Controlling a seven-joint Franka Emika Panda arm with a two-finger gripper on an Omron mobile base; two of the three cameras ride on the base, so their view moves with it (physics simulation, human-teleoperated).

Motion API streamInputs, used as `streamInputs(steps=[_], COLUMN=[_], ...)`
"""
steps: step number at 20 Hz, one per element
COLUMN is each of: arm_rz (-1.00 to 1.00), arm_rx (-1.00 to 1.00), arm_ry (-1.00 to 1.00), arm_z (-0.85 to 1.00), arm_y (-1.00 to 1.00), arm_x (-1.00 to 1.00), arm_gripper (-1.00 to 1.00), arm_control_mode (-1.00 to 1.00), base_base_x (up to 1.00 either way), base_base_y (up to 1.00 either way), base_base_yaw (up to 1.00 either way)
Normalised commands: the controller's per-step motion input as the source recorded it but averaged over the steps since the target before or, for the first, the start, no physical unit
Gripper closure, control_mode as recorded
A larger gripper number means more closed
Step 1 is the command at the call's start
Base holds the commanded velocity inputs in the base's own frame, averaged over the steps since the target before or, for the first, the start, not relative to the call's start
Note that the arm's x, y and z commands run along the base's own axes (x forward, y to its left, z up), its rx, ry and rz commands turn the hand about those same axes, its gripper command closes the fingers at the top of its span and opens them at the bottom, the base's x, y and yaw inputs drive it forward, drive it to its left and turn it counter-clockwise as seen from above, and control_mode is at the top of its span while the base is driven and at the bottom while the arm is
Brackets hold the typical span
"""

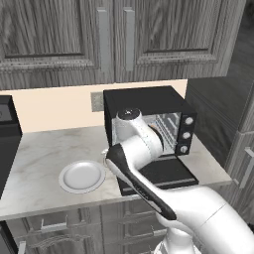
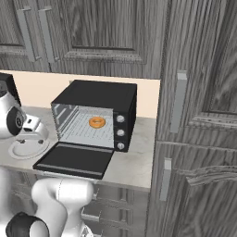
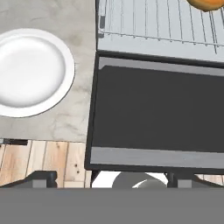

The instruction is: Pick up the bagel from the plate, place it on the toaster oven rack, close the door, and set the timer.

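At the far left of the left base view a black appliance (image 1: 7, 144) stands at the frame edge on the marble table (image 1: 44, 154). Right of it, lower left of centre, the plate (image 1: 82, 176) lies bare near the table's front edge; in the hand view it sits at the upper left (image 3: 30, 72), just beside the oven door and not touching it. The white arm (image 1: 144, 163) rises from the lower right of the left base view and crosses in front of the oven's left half, hiding much of the opening there. The oven (image 2: 99, 115) stands at the middle of the right base view, under grey wood-grain cabinets (image 2: 92, 32), with its door (image 2: 74, 159) dropped flat and open toward the table's edge. Inside, the bagel (image 2: 96, 122) rests on the rack (image 2: 85, 132), toward the right and back; in the hand view its orange edge shows at the top right corner (image 3: 205, 4). Three knobs (image 2: 120, 132) run down the oven's right panel. Further right a tall cabinet (image 2: 199, 115) closes off the table. The fingers (image 3: 111, 179) are spread wide at the bottom of the hand view, above the door's front edge, holding nothing.
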Motion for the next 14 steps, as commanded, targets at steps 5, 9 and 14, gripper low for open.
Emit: streamInputs(steps=[5,9,14], arm_rz=[0.13,0.08,0.02], arm_rx=[-0.35,-0.3,-0.21], arm_ry=[0.06,0.0,-0.04], arm_z=[-0.13,-0.42,-0.52], arm_y=[0.24,0.05,-0.06], arm_x=[-0.49,-0.36,-0.15], arm_gripper=[-1.0,-1.0,-1.0], arm_control_mode=[-1.0,-1.0,-1.0], base_base_x=[0.0,0.0,0.0], base_base_y=[0.0,0.0,0.0], base_base_yaw=[0.0,0.0,0.0])
